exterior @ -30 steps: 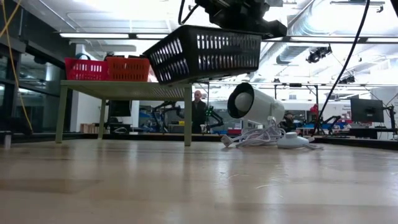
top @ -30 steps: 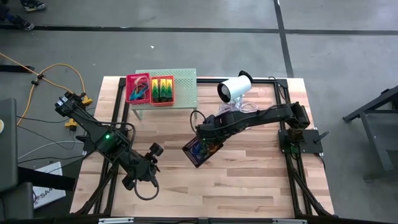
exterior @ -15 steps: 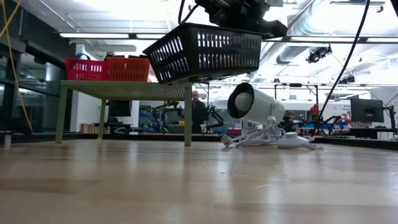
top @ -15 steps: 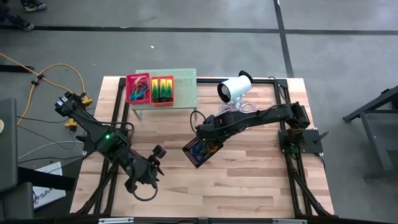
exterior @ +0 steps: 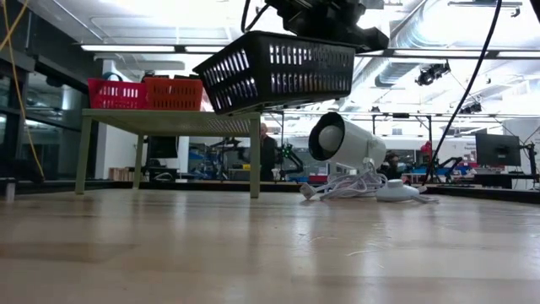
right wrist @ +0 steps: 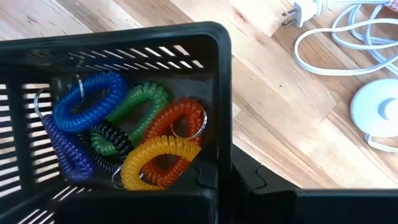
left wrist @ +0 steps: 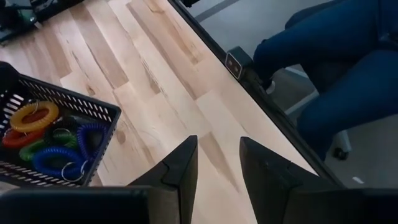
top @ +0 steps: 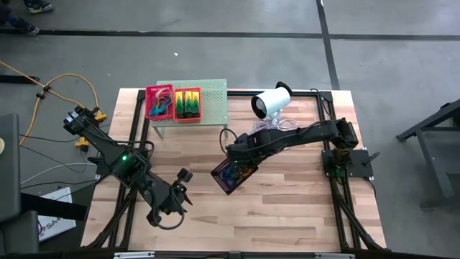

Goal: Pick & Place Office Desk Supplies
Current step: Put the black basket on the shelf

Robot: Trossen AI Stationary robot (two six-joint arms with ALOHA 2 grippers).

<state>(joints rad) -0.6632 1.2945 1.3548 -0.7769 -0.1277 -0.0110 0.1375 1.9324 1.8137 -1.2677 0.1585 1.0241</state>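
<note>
Little change over the last second: black mesh basket point(top: 231, 173) held aloft mid-table, tilted, clamped at its rim by right tool point(top: 237, 152), fingers closed on it; coiled loops point(right wrist: 127, 127) in blue, green, red, yellow inside. Left tool point(top: 175, 198) shifted slightly along near-left table point(top: 287, 208), part open, empty. Reads as transport paused, likely toward pale-green stand point(top: 212, 97) carrying red basket point(top: 188, 105) and pink basket point(top: 159, 101). Right fingertips hidden under basket rim; far baskets' contents hard to resolve.

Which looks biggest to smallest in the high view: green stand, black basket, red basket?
1. Green stand, clearly largest.
2. Black basket, held off the table by the right gripper, so nearer the camera; may look oversized.
3. Red basket, close to the black one; unsure.
</note>
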